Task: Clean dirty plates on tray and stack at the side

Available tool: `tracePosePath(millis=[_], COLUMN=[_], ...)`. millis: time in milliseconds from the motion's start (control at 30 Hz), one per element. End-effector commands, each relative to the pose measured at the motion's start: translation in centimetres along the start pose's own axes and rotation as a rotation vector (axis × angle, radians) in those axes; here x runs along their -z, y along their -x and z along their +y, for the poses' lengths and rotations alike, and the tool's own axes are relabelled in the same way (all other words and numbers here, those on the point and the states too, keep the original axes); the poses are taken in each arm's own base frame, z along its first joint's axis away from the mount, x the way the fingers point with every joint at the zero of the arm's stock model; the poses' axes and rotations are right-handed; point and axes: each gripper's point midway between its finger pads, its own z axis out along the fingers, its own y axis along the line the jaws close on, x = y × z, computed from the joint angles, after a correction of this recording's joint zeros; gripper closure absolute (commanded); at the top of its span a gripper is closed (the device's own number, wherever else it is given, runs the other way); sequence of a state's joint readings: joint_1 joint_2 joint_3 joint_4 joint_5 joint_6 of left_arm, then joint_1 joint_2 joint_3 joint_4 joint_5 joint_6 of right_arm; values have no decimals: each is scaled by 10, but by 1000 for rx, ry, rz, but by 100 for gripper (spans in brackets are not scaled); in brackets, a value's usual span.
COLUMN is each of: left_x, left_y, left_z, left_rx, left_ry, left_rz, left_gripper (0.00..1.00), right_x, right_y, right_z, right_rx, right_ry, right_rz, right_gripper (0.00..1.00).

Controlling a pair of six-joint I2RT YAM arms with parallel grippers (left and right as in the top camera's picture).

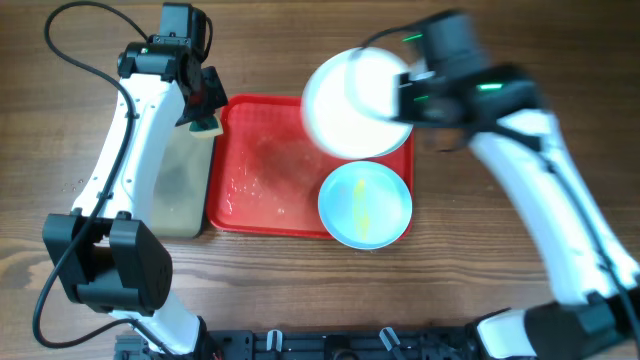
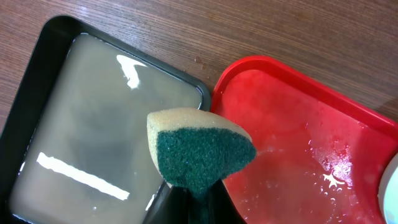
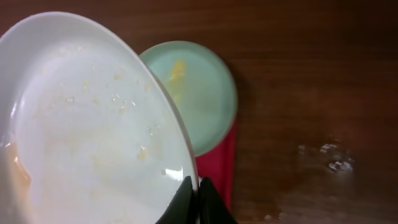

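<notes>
The right gripper (image 3: 194, 193) is pinching the rim of the white plate (image 3: 87, 118) with closed fingers. Only the right wrist view is showing the faint smears on this plate, while the overhead view is showing it blurred above the far right corner of the red tray (image 1: 260, 165). The pale blue plate (image 1: 365, 203) with a yellow smear is lying on the tray's near right corner, and the left gripper (image 2: 189, 198) is squeezing a sponge (image 2: 202, 146) above the border between the red tray and the black tray (image 2: 22, 124) of cloudy water, as the left wrist view is showing.
</notes>
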State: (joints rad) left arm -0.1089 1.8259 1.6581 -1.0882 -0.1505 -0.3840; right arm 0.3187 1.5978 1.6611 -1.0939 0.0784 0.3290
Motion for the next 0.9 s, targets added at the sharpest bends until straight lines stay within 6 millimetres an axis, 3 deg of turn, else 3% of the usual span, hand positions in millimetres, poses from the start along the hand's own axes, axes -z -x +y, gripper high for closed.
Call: tracePosePath(millis=[0,67,200,367,433,533,600,667,700,733,800,867], left_x=[-4,-4,-4,-4,-4,-4,-4,-4,-4,-4,-4,-4], left_y=[-3,-3,-2,-2,-2,-1,-1,-1,-1,-1,-1,-1], left_z=[-2,-2,-2,-2,-2,-3,-3,-3,-3,-3,-3,-3], left_rx=[15,15,16,16,16,16,17,17,17,17,16,17], left_ry=[-7,-6,-7,-7,-9,-10,-11,-11,-11,-11,-11,-11], left_rz=[14,15,13,13,10,8,6,6,6,6,6,6], left_gripper=[96,96,96,96,96,96,96,96,96,96,96,96], right_x=[11,2,-36,-87,-103,-117,-118,-118,-114,-105,-82,-70], right_y=[0,-16,-62,-120,-128,-129,-128,-125,-120,-111,-91,-87], right_z=[-60,-111,-172,-210,-215,-219,-219,-213,-203,-190,-158,-121], right_rx=[-122,-235,-425,-530,-530,-476,-438,-417,-402,-376,-349,-308], right_ry=[10,-63,-93,-127,-130,-130,-123,-86,-25,50,191,293], right_rz=[42,100,189,220,187,137,130,128,136,143,159,199], right_gripper=[96,96,96,96,96,92,73,67,55,51,51,52])
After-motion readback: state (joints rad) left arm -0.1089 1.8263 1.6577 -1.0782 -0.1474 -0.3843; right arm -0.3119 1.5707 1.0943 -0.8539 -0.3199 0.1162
